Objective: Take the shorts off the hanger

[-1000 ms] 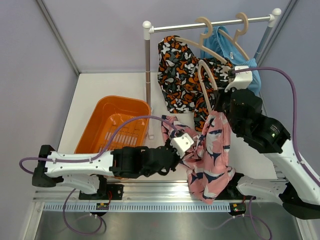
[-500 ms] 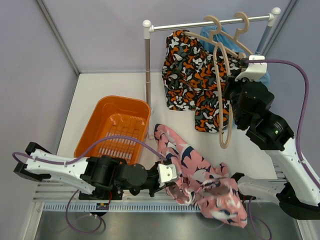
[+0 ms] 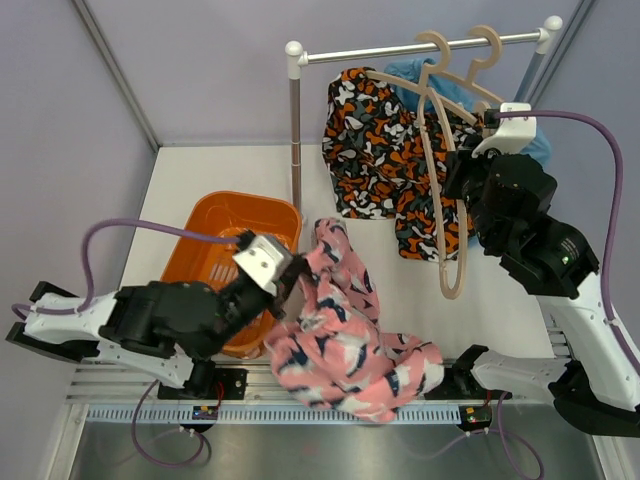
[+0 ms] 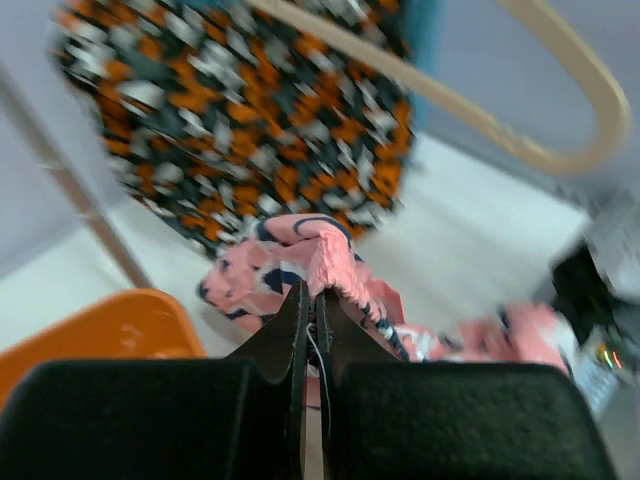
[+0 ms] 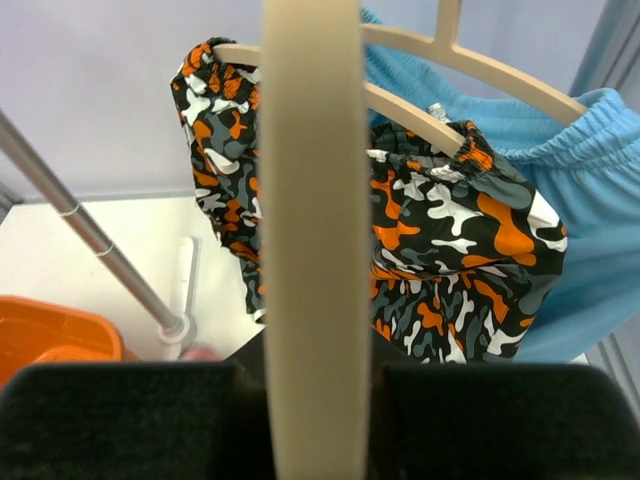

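Pink shorts (image 3: 345, 340) are free of any hanger. They droop in a bunch over the table's (image 3: 200, 170) near edge, just beside the basket (image 3: 240, 198), with one fold pinched tight in the left gripper (image 4: 310, 295). Black shorts (image 3: 375, 140) and blue shorts (image 5: 560, 200) hang on hangers at the rail (image 3: 400, 50). The right gripper (image 5: 310, 375) is clamped on the bare hanger (image 5: 310, 200).

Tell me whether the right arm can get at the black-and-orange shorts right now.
Probably not yet: its pincer is shut on the bare hanger. The black-and-orange shorts hang close beside it, with nothing else between.
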Controlling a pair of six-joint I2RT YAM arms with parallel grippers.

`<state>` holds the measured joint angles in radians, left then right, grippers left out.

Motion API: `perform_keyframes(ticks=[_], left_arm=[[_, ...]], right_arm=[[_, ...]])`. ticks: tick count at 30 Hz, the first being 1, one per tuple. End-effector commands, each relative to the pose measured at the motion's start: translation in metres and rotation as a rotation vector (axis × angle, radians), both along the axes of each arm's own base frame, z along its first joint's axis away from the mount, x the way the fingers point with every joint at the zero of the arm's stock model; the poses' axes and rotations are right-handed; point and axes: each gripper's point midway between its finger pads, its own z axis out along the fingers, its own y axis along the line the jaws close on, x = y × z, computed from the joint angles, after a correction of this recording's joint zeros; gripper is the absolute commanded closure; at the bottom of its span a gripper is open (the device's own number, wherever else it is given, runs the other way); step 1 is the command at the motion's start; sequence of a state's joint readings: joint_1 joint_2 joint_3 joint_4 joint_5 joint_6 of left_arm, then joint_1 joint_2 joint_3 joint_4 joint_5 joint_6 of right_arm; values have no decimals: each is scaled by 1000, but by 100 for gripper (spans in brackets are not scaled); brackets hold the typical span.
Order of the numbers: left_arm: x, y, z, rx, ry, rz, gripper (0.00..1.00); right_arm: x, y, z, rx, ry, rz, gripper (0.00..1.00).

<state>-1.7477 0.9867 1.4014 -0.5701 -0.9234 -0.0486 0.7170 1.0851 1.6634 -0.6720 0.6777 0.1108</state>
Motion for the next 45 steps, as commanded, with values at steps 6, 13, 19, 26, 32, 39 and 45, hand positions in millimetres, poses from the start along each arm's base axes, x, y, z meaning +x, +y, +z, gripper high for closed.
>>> perform_keyframes(ticks=[6, 13, 19, 26, 32, 39, 45], left_arm=[[57, 107, 140, -301, -206, 396, 100], [65, 155, 224, -476, -390, 500, 100], [67, 212, 275, -569, -563, 608, 100], [66, 246, 280, -568, -640, 686, 100], [68, 240, 239, -527, -624, 666, 100], [78, 194, 145, -355, -544, 654, 100], [117, 152, 39, -254, -306, 640, 100]], right_arm=[[-25, 27, 4, 64, 53, 224, 100], [-42, 40, -11, 90, 100, 336, 100], [-48, 48, -33, 93, 149, 383, 100], [-55, 54, -38, 109, 159, 430, 100], [-57, 58, -42, 124, 165, 454, 100], [-59, 62, -47, 137, 176, 471, 100], [-64, 61, -50, 146, 184, 483, 100]])
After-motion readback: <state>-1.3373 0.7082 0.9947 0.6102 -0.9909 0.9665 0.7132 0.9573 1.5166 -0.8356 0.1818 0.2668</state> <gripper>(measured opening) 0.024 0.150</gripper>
